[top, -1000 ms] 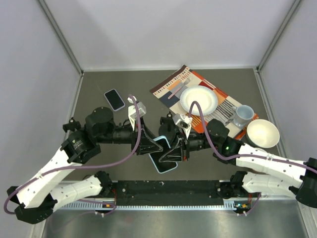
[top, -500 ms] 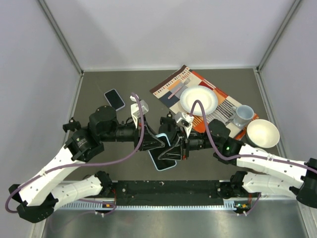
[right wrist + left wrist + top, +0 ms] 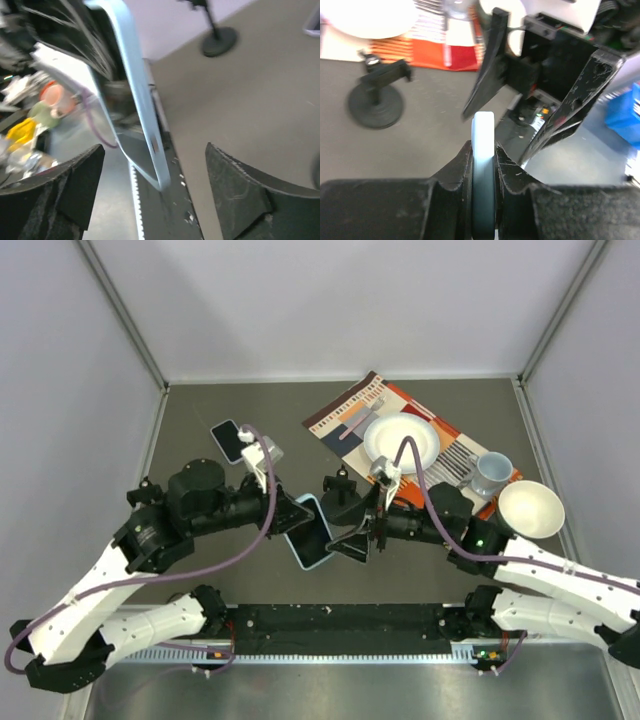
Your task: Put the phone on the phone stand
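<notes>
Handover done: right gripper point(image 3: 152, 150) let go, fingers spread wide either side of phone point(image 3: 310, 532), no longer gripping. Left gripper point(image 3: 483, 150) closed in, clenched on phone edge; phone held above table, tilted. Phone stand point(image 3: 337, 483) near, unloaded; placing fell to left arm.

The left hand point(image 3: 483, 153) pinches the phone point(image 3: 483, 172) edge-on, phone stand point(image 3: 376, 99) beyond.

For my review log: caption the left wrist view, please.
Left gripper clamps the pale blue phone edge-on, right gripper with jaws spread open either side of it, phone stand beyond.
</notes>
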Robot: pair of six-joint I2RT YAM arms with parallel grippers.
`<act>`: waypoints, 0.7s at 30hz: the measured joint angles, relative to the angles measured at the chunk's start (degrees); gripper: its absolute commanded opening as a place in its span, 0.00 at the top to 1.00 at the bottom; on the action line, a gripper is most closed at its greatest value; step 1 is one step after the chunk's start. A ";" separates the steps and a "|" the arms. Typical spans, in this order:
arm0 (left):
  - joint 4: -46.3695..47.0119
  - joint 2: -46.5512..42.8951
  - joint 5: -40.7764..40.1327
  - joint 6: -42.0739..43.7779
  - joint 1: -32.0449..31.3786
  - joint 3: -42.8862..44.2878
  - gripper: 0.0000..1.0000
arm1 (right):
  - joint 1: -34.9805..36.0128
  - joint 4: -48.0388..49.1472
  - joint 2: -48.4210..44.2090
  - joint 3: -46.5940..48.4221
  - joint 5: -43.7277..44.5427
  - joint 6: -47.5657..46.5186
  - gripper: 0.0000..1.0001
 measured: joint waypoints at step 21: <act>-18.16 -9.75 -23.93 -0.11 0.00 5.49 1.00 | -1.46 -29.66 17.18 13.29 50.12 7.39 0.56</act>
